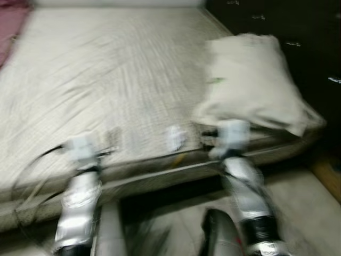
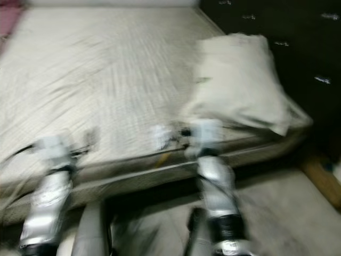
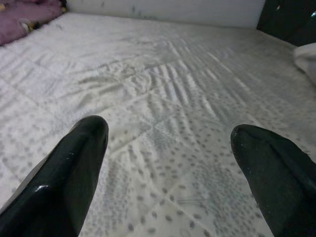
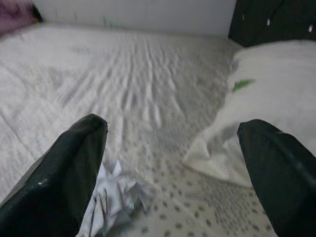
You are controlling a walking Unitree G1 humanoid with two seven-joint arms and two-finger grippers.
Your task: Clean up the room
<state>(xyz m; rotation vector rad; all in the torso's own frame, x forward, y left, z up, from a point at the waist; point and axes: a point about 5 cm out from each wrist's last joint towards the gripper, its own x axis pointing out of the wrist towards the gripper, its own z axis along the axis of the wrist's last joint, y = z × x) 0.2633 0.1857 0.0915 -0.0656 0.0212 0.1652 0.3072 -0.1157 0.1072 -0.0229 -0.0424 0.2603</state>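
Hovering with fingers spread wide on the right gripper (image 4: 173,163), crumpled paper wad (image 4: 114,197) lying on the bed (image 1: 106,80) just beside one fingertip; no clear long axis, just a ball; left gripper (image 3: 168,168) also spread, over bare quilt, farther off; pillow (image 1: 250,80) near on the right; head views blurry, wrist view sharper on the paper.

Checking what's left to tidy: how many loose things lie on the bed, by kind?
Pillow: 1
Crumpled paper: 1
Pinkish-purple bedding at the far corner: 1
Total: 3
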